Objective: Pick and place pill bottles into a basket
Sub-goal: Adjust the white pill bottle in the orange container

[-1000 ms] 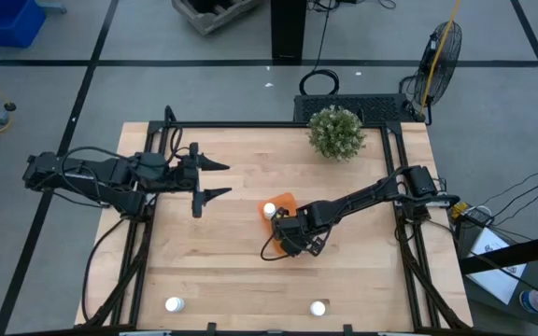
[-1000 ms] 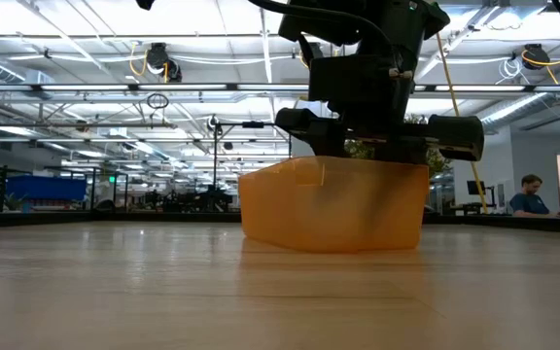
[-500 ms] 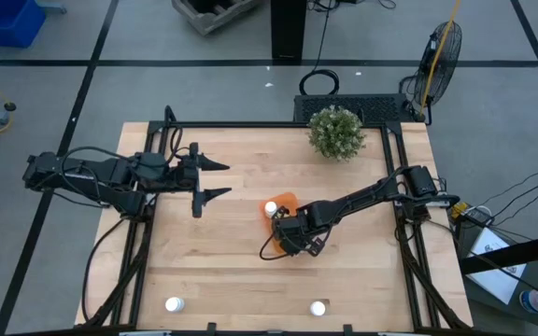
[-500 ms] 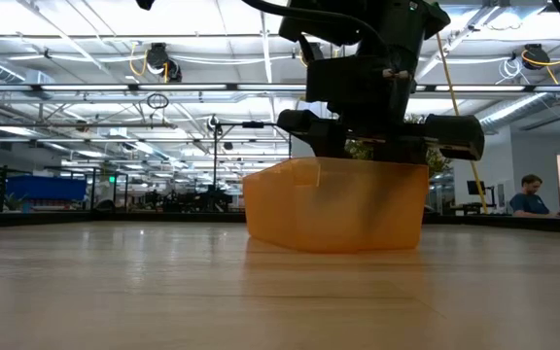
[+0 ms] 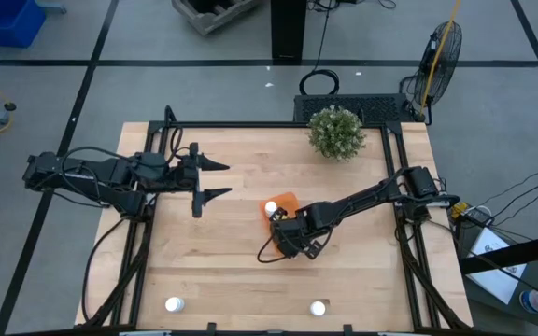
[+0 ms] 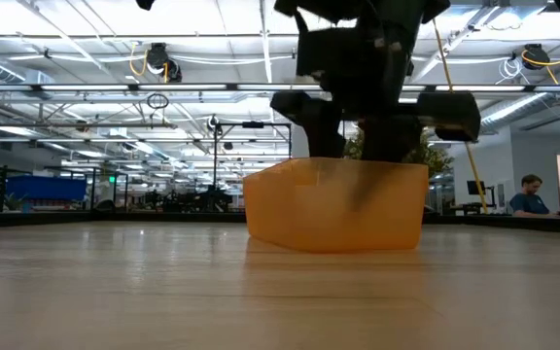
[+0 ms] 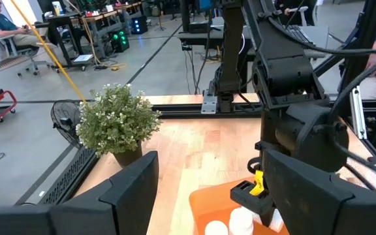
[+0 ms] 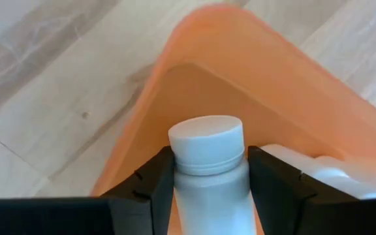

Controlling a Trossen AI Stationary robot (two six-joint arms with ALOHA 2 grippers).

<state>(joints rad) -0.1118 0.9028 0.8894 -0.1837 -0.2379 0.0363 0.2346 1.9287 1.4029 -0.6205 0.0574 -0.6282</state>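
Observation:
The orange tray [image 5: 285, 200] sits at the table's middle, and also shows in the low view [image 6: 333, 206]. My right gripper [image 5: 278, 220] is over the tray's near left corner and is shut on a white pill bottle [image 8: 207, 163]. Another white bottle [image 8: 305, 167] lies in the tray beside it. Two bottles stand near the table's near edge, one at the left [image 5: 174, 304] and one at the middle [image 5: 318, 308]. My left gripper [image 5: 220, 180] waits open and empty, to the left of the tray. My right gripper pinches the bottle's body just below the cap [image 8: 209, 179] between its two fingers [image 8: 154, 186]. The bottle lies along the fingers, with its white cap [image 8: 206, 142] pointing past the fingertips. It is over the inside of the tray [image 8: 194, 78]. Whether it rests on the tray floor is hidden.
A green bushy plant [image 5: 335, 132] stands at the far right of the table. Black frame rails run along the table's left and right sides [image 5: 409, 271]. Bare wood lies between the tray and the near edge. A person sits far off in the room [image 6: 530, 194].
My right gripper has gone up a little above the tray, as the low view shows. The tray slid slightly over the table about a second ago and has since stayed put.

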